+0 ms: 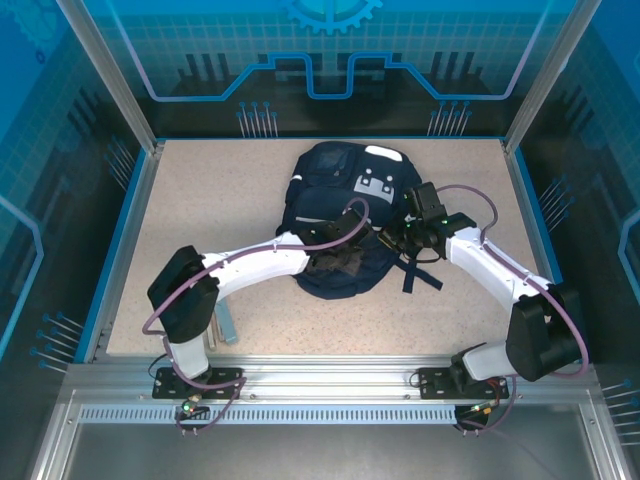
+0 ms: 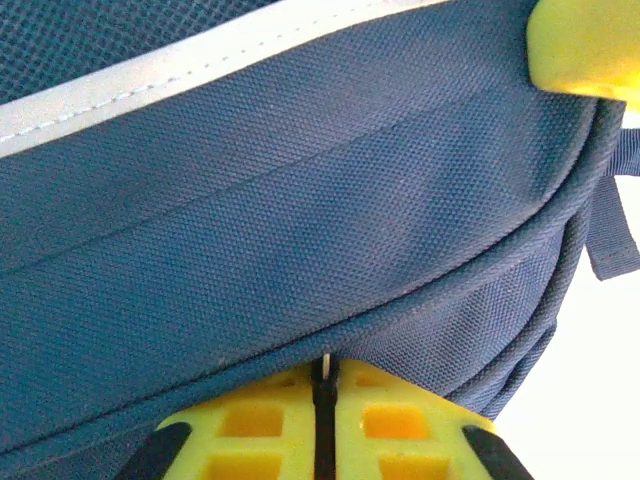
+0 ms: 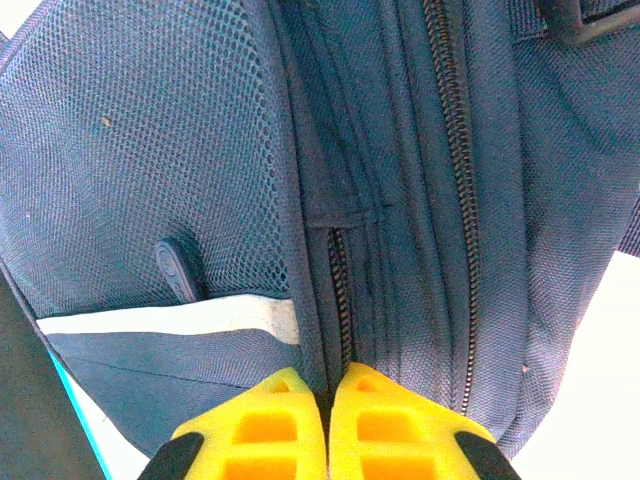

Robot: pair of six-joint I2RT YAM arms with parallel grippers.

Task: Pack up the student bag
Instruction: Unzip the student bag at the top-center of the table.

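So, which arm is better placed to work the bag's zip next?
Likely the right arm: its shut jaws sit at a zip on the student bag; the left arm's meet a plain fabric seam.

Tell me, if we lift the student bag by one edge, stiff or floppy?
Probably floppy: the student bag lies slumped and creased, so it should sag from a single pinch. Lying flat, it seems unlikely to roll or tip. Its loose straps may trail and snag.

The student bag, dark navy fabric with thin white reflective stripes and a white-grey patch (at its far end), lies flat mid-table, with dark straps trailing rightward.
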